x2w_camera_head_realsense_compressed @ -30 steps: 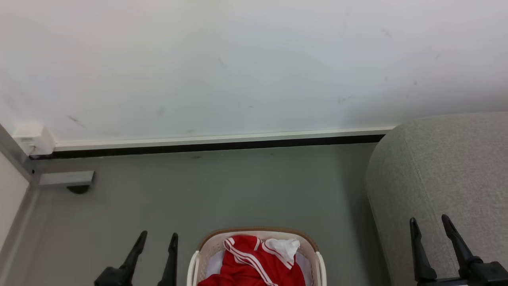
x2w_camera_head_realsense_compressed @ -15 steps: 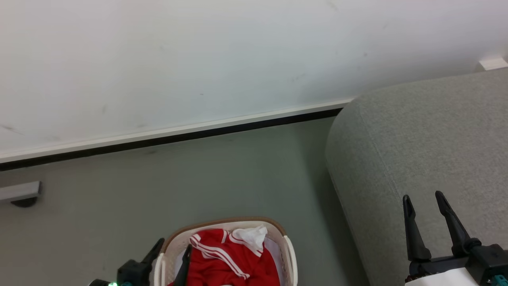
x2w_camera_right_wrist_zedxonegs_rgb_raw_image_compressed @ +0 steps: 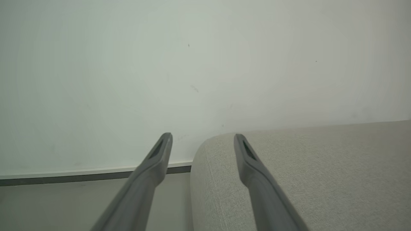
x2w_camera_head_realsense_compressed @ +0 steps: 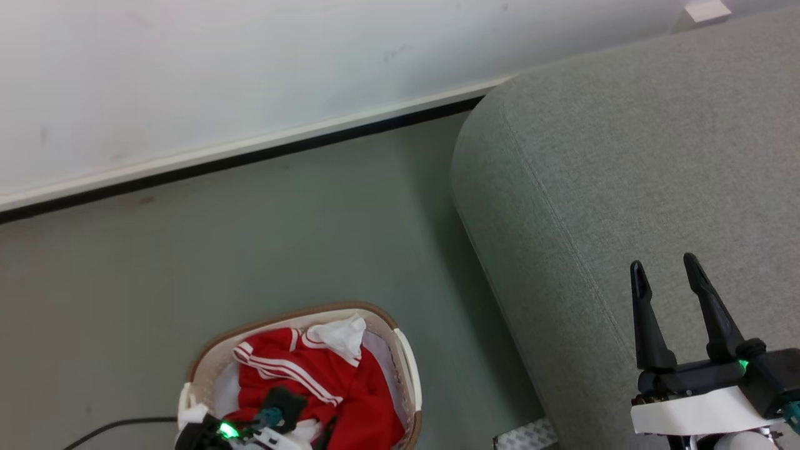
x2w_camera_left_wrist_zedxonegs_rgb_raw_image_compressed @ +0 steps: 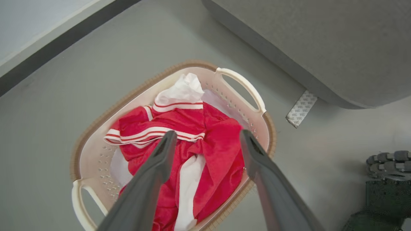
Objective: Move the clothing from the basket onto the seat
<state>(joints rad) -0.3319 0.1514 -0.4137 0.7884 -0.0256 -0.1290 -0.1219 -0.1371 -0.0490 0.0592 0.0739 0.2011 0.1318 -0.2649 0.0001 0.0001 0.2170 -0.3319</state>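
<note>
**Inspector:** Where is the load?

**Assessor:** The clothing (x2w_camera_left_wrist_zedxonegs_rgb_raw_image_compressed: 192, 120) lies heaped in the basket (x2w_camera_left_wrist_zedxonegs_rgb_raw_image_compressed: 93, 150), which stands on the floor (x2w_camera_head_realsense_compressed: 281, 237) at the near left. The seat (x2w_camera_head_realsense_compressed: 625, 156) rises to the right of the basket, near it but apart. All the clothing in view is in the basket, so the transfer is judged not yet begun.

**Inspector:** What state are the grippers in?

**Assessor:** The left gripper (x2w_camera_left_wrist_zedxonegs_rgb_raw_image_compressed: 208, 134) hangs over the heap with its fingers spread wide and nothing between them. Whether the tips touch the fabric cannot be told. The right gripper (x2w_camera_head_realsense_compressed: 662, 262) is over the near part of the seat, likewise spread and empty.

**Inspector:** How will the load handle?

**Assessor:** It is judged soft, light and limp, since the fabric sits in loose folds with no stiffness. It is neither fragile nor likely to slip much. It will drape and trail once lifted, and may catch on the basket's rim. Whether several garments are tangled together cannot be told.

**Inspector:** Where should it be held?

**Assessor:** The raised red fold at the middle of the heap, just right of the white stripe trim (x2w_camera_left_wrist_zedxonegs_rgb_raw_image_compressed: 154, 131), is the best place. A pinch there should gather several layers. The white bunch (x2w_camera_left_wrist_zedxonegs_rgb_raw_image_compressed: 184, 89) at the far end is a poorer choice, as it looks like the end of a piece and most of it would be left hanging. The fingers should close deep into the fold, clear of the perforated wall.
</note>
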